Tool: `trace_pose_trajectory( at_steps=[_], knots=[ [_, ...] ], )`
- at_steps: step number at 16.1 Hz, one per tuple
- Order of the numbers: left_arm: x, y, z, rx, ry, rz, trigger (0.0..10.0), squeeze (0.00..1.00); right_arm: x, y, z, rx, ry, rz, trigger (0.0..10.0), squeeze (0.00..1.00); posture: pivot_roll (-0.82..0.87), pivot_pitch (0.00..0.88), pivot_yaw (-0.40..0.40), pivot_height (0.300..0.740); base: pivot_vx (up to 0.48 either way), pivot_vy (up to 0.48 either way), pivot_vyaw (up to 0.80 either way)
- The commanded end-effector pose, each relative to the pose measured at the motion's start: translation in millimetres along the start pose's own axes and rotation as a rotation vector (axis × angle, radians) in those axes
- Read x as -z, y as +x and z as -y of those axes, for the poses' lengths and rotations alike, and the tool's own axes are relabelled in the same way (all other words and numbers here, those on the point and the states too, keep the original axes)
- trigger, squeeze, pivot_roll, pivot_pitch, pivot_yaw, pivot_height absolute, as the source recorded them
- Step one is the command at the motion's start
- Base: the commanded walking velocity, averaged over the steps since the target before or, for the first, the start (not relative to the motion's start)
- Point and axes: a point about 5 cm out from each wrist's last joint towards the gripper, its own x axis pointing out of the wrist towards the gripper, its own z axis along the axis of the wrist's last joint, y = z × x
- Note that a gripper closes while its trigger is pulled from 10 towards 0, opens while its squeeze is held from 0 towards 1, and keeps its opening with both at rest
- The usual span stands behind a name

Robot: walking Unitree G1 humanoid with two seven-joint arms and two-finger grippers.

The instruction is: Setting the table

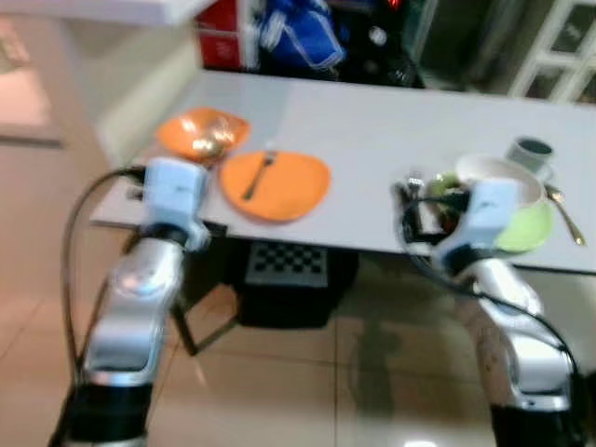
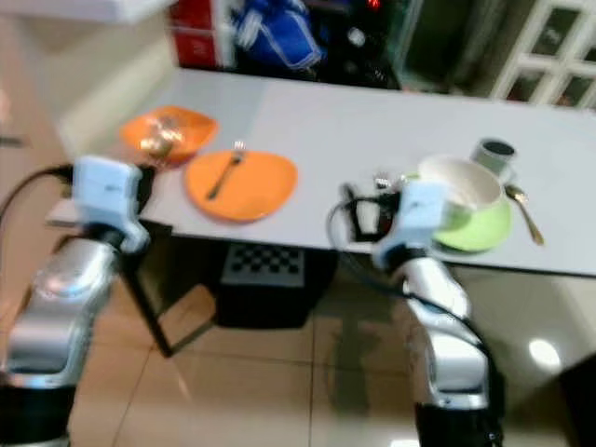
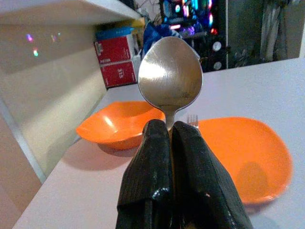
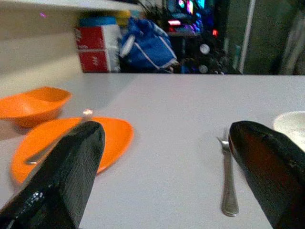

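At the white table, left hand grips a spoon upright.

A white table spans the frame's middle. Glossy beige floor tiles fill the bottom. Red boxes and a blue bag sit top centre; white-framed panes stand upper right.

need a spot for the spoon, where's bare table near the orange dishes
Bare white table runs between the orange plate and the green plate, and behind both. The left corner is crowded: orange bowl beside the plate, fork on it. The left gripper holds the spoon.
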Motion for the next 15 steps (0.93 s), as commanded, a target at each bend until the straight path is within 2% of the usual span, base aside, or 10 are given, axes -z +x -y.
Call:
trace_pose_trajectory(
  at_steps=[1, 4, 7, 12, 15],
  knots=[
    [-5.6, 2.1, 11.6, 0.047, -0.010, 0.020, 10.0, 0.00, -3.3, -2.2, 7.7, 0.012, -0.019, 0.003, 10.0, 0.00, 0.04, 0.000, -0.038, 0.740, 0.420, 0.000, 0.00],
    [-4.7, 1.6, 12.2, 0.057, -0.010, 0.015, 10.0, 0.00, -3.1, -4.3, -0.6, -0.059, 0.000, -0.004, 10.0, 0.00, 0.04, 0.000, -0.038, 0.740, 0.417, 0.000, 0.00],
    [-2.9, 0.7, 16.1, 0.094, -0.009, 0.004, 10.0, 0.00, -0.8, -12.1, -17.8, -0.222, -0.001, -0.037, 10.0, 0.00, 0.04, 0.000, -0.036, 0.740, 0.421, 0.000, 0.00],
    [-0.1, 1.1, 25.6, 0.173, 0.008, -0.013, 10.0, 0.00, -0.9, -15.9, -20.6, -0.268, 0.006, -0.044, 10.0, 0.00, 0.03, 0.000, -0.034, 0.740, 0.402, 0.000, 0.00],
    [0.2, 2.9, 26.5, 0.183, 0.008, -0.018, 10.0, 0.00, -0.8, -19.2, -23.5, -0.315, 0.004, -0.054, 10.0, 0.00, 0.03, 0.000, -0.034, 0.740, 0.380, 0.000, 0.00]
  ],
)
